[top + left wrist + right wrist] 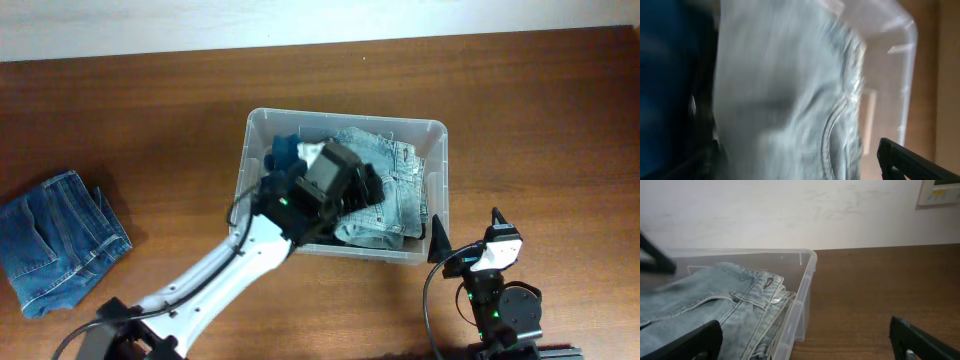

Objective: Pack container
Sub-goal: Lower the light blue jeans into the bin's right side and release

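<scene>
The container [345, 118] is a clear plastic bin in the middle of the table. It holds folded light-blue jeans [395, 185] and a dark blue garment [285, 152] at its left end. My left gripper [350, 185] hangs over the bin's contents. In the left wrist view the jeans [790, 100] fill the blurred frame, and my left gripper [800, 165] is open, one black finger [910, 160] wide to the right near the container wall [907, 75]. My right gripper [467, 228] stands open beside the bin's right end. Its view shows the container corner [807, 265] and the jeans [730, 300].
A folded pair of dark blue jeans [60, 240] lies on the wooden table at the far left. A white wall [790, 210] runs behind the table. The right arm's base [505, 310] sits at the front right edge.
</scene>
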`<state>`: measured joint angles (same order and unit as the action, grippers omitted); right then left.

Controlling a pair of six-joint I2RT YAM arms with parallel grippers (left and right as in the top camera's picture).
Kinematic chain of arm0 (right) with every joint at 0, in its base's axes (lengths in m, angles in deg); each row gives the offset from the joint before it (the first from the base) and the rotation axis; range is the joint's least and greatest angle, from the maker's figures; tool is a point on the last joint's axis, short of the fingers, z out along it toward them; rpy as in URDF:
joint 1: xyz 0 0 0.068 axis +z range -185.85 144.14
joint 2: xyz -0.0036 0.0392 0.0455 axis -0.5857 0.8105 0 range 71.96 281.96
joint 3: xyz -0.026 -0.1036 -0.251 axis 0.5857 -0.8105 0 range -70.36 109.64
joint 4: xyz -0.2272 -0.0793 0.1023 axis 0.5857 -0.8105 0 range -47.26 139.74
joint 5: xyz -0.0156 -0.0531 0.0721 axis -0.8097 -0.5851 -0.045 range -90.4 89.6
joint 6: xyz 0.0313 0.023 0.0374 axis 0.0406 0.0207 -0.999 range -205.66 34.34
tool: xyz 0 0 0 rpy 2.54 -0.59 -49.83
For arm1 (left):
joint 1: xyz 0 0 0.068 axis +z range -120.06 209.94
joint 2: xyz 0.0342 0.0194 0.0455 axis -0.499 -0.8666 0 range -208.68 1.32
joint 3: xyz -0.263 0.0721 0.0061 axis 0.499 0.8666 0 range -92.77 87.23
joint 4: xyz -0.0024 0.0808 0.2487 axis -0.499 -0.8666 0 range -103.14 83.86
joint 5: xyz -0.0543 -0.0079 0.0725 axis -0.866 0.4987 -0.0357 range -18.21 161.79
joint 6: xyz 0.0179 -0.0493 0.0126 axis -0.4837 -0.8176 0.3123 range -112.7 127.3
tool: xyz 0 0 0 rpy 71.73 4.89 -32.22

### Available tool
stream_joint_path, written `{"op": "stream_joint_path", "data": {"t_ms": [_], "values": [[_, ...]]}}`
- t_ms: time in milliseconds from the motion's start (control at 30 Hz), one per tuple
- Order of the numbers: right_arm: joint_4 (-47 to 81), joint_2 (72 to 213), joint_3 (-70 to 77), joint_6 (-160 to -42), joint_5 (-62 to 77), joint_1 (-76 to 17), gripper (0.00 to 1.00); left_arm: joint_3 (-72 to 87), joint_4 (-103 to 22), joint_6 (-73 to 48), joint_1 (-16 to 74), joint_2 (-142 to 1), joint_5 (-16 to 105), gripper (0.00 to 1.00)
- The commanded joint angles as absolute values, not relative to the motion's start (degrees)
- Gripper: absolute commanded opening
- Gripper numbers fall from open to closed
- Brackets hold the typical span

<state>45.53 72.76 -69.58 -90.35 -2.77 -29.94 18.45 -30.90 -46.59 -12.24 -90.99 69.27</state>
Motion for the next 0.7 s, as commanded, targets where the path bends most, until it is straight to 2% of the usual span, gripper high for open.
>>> {"op": "stream_joint_path", "data": {"t_ms": [0,167,200,300,333,400,667], "values": [[45.4,72.2,-70.0,-90.4,-3.7,-30.4,0.98,10.8,-32.2,-30.7,-10.1,-88.3,72.1,0.99],[45.4,72.2,-70.0,-90.4,-3.7,-30.4,0.98,5.6,-37.0,-25.7,-10.3,-88.0,74.4,0.99],[45.4,72.2,-70.0,-90.4,-3.7,-30.4,0.99,5.4,-37.1,-24.8,-10.5,-88.0,74.6,0.94],[45.5,72.2,-70.0,-90.4,-3.7,-30.4,0.99,5.4,-37.4,-23.1,-11.1,-88.3,75.3,0.6],[45.4,72.2,-70.0,-90.4,-3.7,-30.4,0.99,5.4,-38.3,-22.8,-11.8,-89.0,77.3,0.25],[45.4,72.2,-70.0,-90.4,-3.7,-30.4,0.98,5.4,-38.8,-22.8,-12.5,-90.3,79.3,0.06],[45.4,72.2,-70.0,-90.4,-3.7,-30.4,0.99,5.4,-38.7,-22.6,-14.3,-100.1,80.1,0.04]]}}
